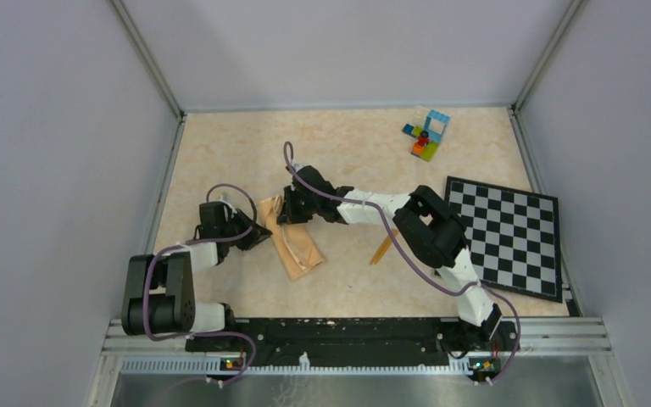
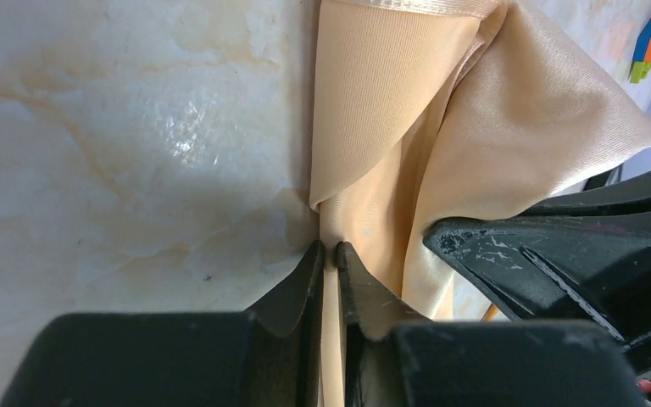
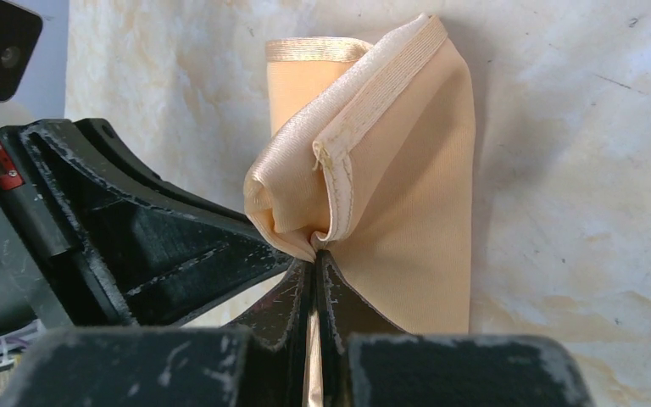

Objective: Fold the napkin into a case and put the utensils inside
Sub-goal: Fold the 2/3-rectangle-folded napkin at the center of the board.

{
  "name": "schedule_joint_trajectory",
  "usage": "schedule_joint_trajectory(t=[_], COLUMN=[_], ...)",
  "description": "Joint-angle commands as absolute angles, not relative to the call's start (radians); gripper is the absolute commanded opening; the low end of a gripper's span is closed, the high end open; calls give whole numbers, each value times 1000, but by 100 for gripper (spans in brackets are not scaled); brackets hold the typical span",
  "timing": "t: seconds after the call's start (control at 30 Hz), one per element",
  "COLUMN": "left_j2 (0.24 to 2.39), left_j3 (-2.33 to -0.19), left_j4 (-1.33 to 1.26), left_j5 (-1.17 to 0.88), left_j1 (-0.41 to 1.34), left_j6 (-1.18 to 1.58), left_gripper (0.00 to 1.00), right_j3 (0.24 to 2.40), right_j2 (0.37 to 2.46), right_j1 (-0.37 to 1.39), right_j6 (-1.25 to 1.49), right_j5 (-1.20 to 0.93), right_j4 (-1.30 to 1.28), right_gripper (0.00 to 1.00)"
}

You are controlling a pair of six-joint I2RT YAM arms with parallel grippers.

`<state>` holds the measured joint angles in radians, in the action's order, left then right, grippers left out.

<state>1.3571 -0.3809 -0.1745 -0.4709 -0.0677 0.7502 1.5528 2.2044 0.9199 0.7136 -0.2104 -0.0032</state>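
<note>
The peach-tan napkin (image 1: 297, 248) lies folded into a narrow strip near the table's middle, its far end lifted and bunched. My left gripper (image 1: 263, 234) is at the strip's left edge; in the left wrist view its jaws (image 2: 329, 249) are nearly together with a cloth layer (image 2: 390, 127) pinched between them. My right gripper (image 1: 292, 209) holds the raised far end, shut on a bunched hemmed corner (image 3: 347, 161) at its tips (image 3: 314, 254). A thin orange utensil (image 1: 381, 250) lies on the table right of the napkin, partly under the right arm. A second one lies right beside it.
A black-and-white checkered board (image 1: 505, 233) lies at the right. Multicoloured toy bricks (image 1: 426, 136) sit at the far right of the table. Grey walls close in the left, far and right sides. The right arm (image 1: 428, 229) stretches across the middle.
</note>
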Motion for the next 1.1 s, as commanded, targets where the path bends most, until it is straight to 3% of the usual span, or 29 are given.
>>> schedule_joint_trajectory(t=[0.0, 0.57, 1.07], left_j2=[1388, 1350, 1341], left_j3=[-363, -342, -338], left_j4=[-257, -251, -248], left_j5=[-477, -462, -467], left_j1=[-64, -65, -64], left_j6=[732, 741, 721], left_gripper=[13, 6, 8], right_j3=[1581, 1607, 1569], right_j2=[2193, 2280, 2304], right_j1=[934, 952, 952], right_j6=[758, 845, 927], right_j5=[-246, -258, -250], right_j4=[60, 115, 168], right_gripper=[0, 0, 0])
